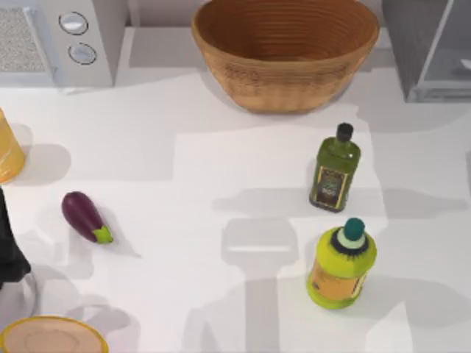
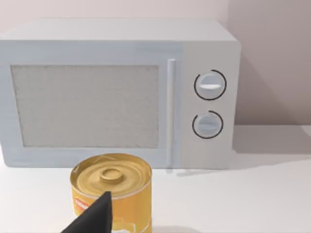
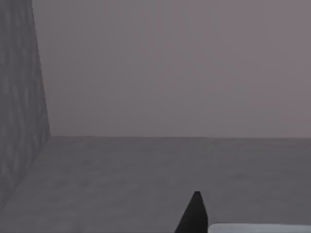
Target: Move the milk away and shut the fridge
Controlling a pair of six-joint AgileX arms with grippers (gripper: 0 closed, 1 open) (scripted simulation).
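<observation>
The fridge (image 1: pixel 401 44) is the grey box at the table's far right corner, and part of its pale inside shows in the top view. The milk is out of view. My left arm (image 1: pixel 9 250) stands at the table's left edge. Its gripper (image 2: pixel 97 216) shows as a dark tip just in front of a yellow can (image 2: pixel 112 189), facing the microwave (image 2: pixel 116 92). The right gripper (image 3: pixel 194 216) is a dark tip over a grey floor, with a grey panel (image 3: pixel 19 97) beside it and a plain wall ahead.
A wicker basket (image 1: pixel 285 55) sits at the back centre. A dark green bottle (image 1: pixel 335 169) and a yellow-green bottle (image 1: pixel 342 265) stand right of centre. An eggplant (image 1: pixel 85 217) lies at the left, near a yellow dish (image 1: pixel 51 338) at the front left corner.
</observation>
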